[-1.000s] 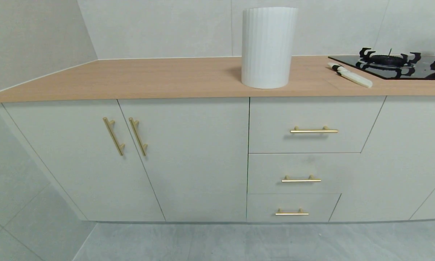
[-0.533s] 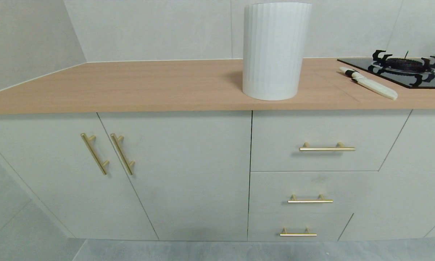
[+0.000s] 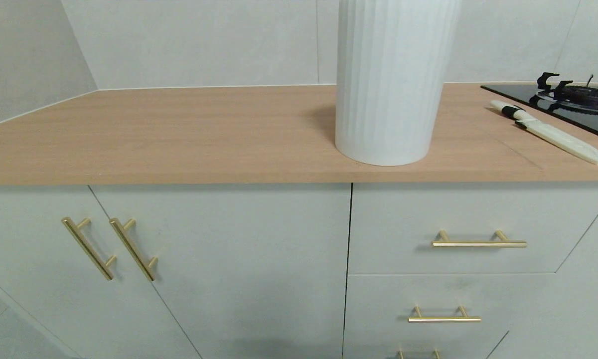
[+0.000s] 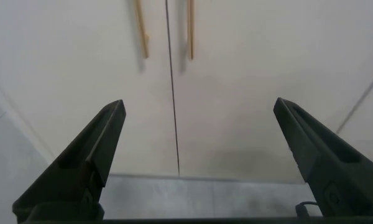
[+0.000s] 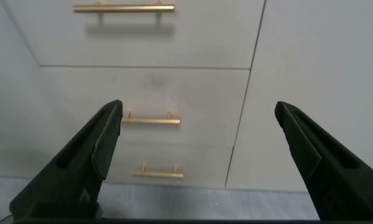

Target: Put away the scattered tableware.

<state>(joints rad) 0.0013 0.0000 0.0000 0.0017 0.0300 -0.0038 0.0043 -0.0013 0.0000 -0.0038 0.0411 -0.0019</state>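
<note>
The knife (image 3: 548, 132) lies on the desk (image 3: 179, 134) between the holder (image 3: 391, 85) and the hob (image 3: 573, 104). The left end effector (image 4: 199, 109) and right end effector (image 5: 199, 109) gape empty, low before the cabinets (image 3: 254, 249). An arm raised from there may strike the desk edge or topple the holder.

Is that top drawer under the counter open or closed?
Closed. The top drawer sits flush with the cabinet door beside it, with only thin seams showing.
</note>
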